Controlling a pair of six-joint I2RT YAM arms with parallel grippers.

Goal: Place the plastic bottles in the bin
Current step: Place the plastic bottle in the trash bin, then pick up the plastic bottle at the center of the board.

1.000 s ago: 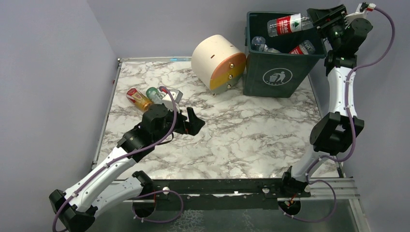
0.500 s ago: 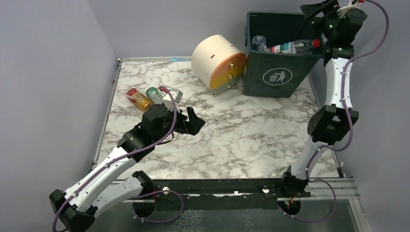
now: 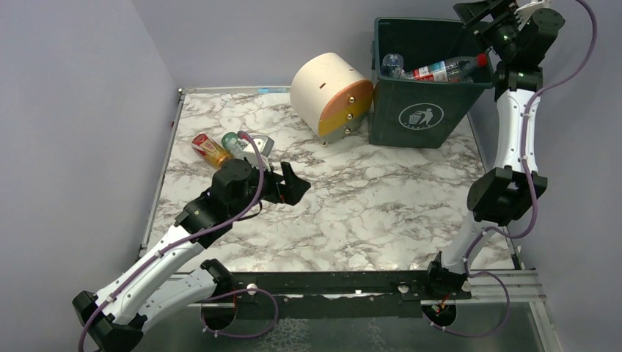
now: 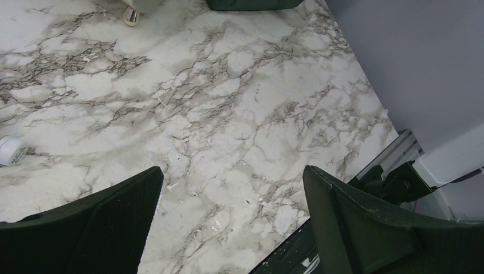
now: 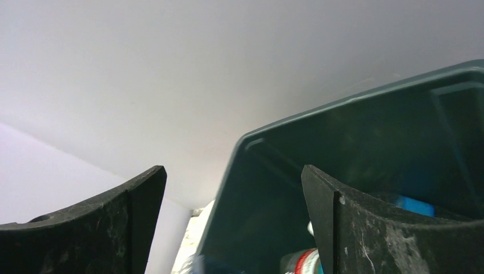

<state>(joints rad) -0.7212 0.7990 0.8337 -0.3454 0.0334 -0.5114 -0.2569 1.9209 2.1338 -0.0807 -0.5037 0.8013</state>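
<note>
The dark green bin (image 3: 389,117) stands at the table's far right. Inside it a clear bottle with a red label (image 3: 444,70) lies across the top of the load, beside a clear bottle (image 3: 392,64). My right gripper (image 3: 480,13) hangs open and empty above the bin's right rear corner. The right wrist view looks past my right gripper (image 5: 234,182) into the bin (image 5: 354,165), where a red-labelled bottle (image 5: 299,264) shows. An orange bottle (image 3: 210,149) and a clear bottle (image 3: 262,144) with a green end lie at the left. My left gripper (image 3: 297,183) hovers open to their right.
A cream-and-orange round drawer unit (image 3: 331,94) stands left of the bin. The left wrist view shows my left gripper (image 4: 234,182) over bare marble table (image 4: 228,103), a small white round thing (image 4: 11,149) at the left edge and the metal front rail (image 4: 394,154).
My right gripper opened and let go of the red-labelled bottle, which dropped into the bin and now lies there. The right arm straightened up slightly. The left arm barely moved.
</note>
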